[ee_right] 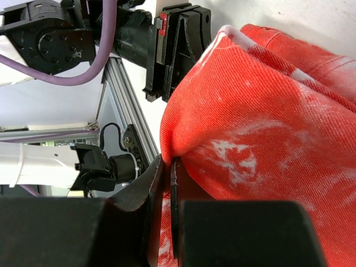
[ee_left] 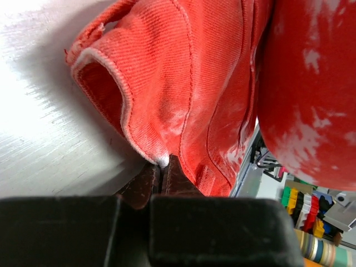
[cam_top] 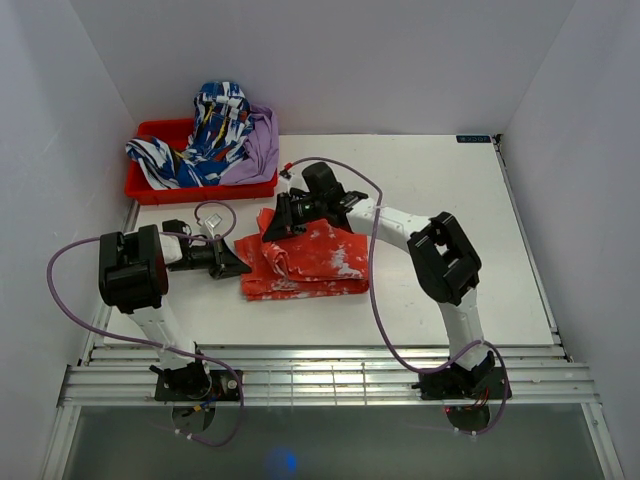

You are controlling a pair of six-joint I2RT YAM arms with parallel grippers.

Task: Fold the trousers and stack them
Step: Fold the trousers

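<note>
The orange-red trousers (cam_top: 312, 260) with white blotches lie folded in a thick bundle at the middle of the table. My left gripper (cam_top: 241, 263) is at the bundle's left edge, its jaws shut on a whitish hem corner of the trousers (ee_left: 183, 94). My right gripper (cam_top: 276, 221) is at the bundle's far left corner. It is shut on a raised fold of the trousers (ee_right: 261, 128). In the wrist views the pinch points are at the left gripper (ee_left: 161, 166) and the right gripper (ee_right: 168, 167).
A red bin (cam_top: 150, 186) stands at the back left, holding a blue-and-white garment (cam_top: 215, 130) and a purple garment (cam_top: 262, 145). White table (cam_top: 450, 200) stretches to the right. White walls enclose three sides. Purple cables loop beside both arms.
</note>
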